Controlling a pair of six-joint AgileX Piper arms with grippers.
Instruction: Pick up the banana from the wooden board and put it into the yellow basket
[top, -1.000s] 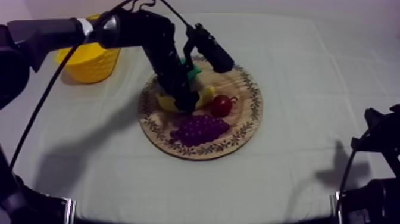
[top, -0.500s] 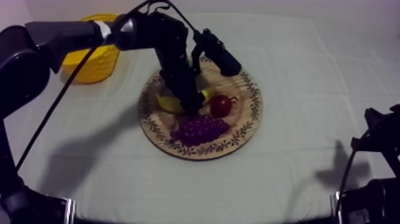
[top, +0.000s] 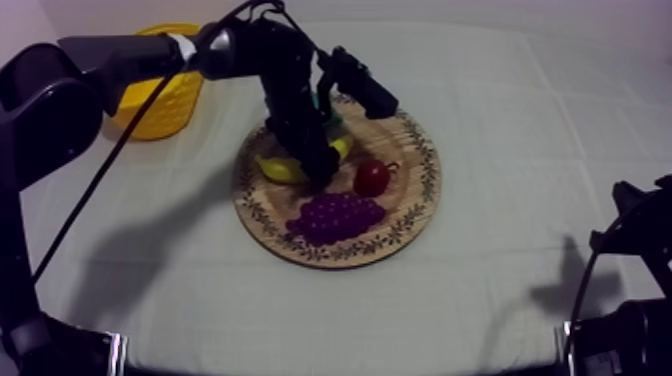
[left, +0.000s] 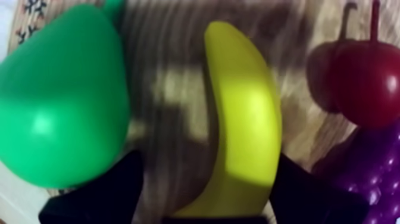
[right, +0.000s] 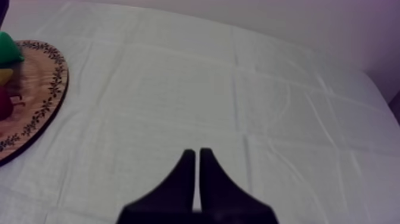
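My left gripper (left: 206, 159) is hanging wide open, one finger on each side of the banana (left: 244, 119), ready to squeeze it. The banana is lying on the wooden board (top: 410, 215) between the pear (left: 59, 101) and the small red fruit (left: 363, 77). The yellow basket (top: 160, 100) is sitting beside the board.

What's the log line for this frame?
phase: pre-grasp | left gripper: open, straddling banana on board | right gripper: shut, over cloth | banana: not yet in basket
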